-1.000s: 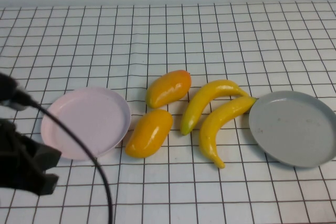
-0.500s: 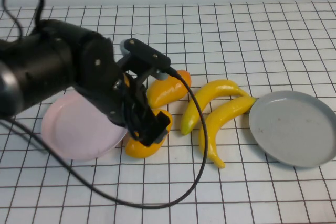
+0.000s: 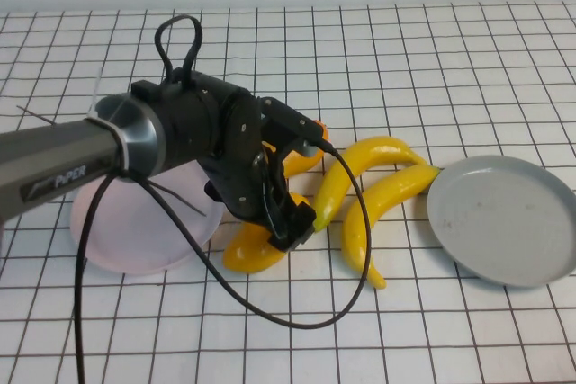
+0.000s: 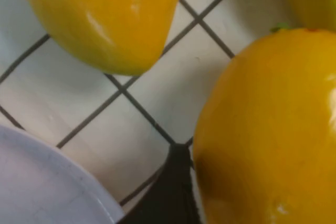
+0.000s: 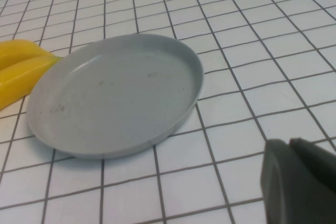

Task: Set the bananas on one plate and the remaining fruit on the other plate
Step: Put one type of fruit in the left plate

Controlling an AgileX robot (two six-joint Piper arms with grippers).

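White grid tabletop [image 3: 450, 60], pale wall — left gripper [image 3: 286, 227] over mangoes [image 3: 247, 254], jaws unclear; right gripper [image 5: 299, 182] near grey plate [image 5: 115, 95], unclear.

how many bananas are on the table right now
2. One banana lies at mid-table beside the left gripper; the other banana lies just nearer, its tip touching the grey plate. The right gripper hovers by that plate.

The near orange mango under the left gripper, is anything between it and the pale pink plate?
Nothing visible blocks that path. The left gripper is down over the near plump orange mango, which lies just beside the round pale pink plate, only bare grid table between. The right gripper sits near the grey plate.
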